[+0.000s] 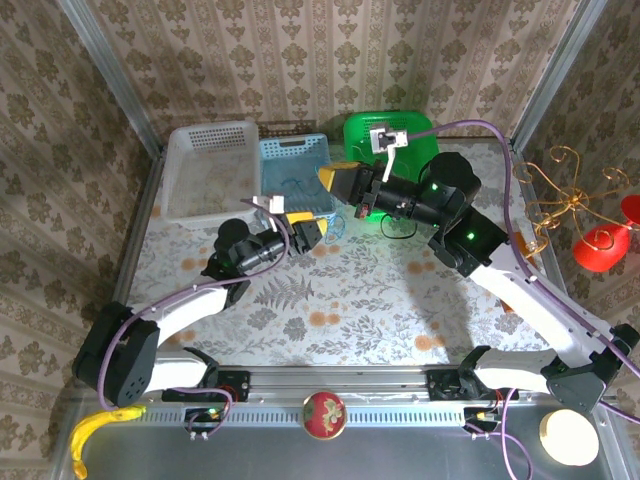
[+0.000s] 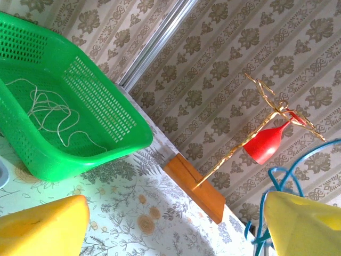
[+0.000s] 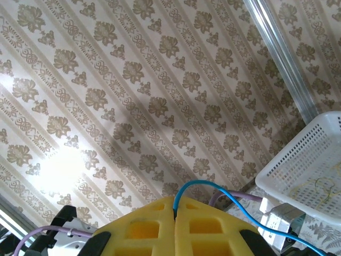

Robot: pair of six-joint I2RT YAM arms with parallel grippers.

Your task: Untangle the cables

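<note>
My right gripper [image 1: 325, 180] is shut on a blue cable [image 3: 234, 196], which rises from between its yellow fingers [image 3: 144, 229] and arcs down to the right. The blue cable [image 1: 337, 227] hangs in loops to my left gripper [image 1: 305, 230]. That gripper is open, its yellow fingers [image 2: 42, 229] wide apart, and the blue cable [image 2: 277, 178] runs beside the right-hand finger. A pale cable [image 2: 48, 109] lies loosely coiled in the green basket [image 2: 106, 106]. A thin yellowish cable [image 3: 319, 186] lies in the white basket [image 3: 303, 170].
Three baskets stand along the back: white basket [image 1: 210, 170], blue basket [image 1: 295, 165], green basket [image 1: 385, 130]. A gold wire stand [image 1: 560, 195] with red ornaments [image 1: 600, 245] stands on a wooden base [image 2: 194, 186] at the right edge. Purple arm cables [image 1: 480, 125] loop overhead.
</note>
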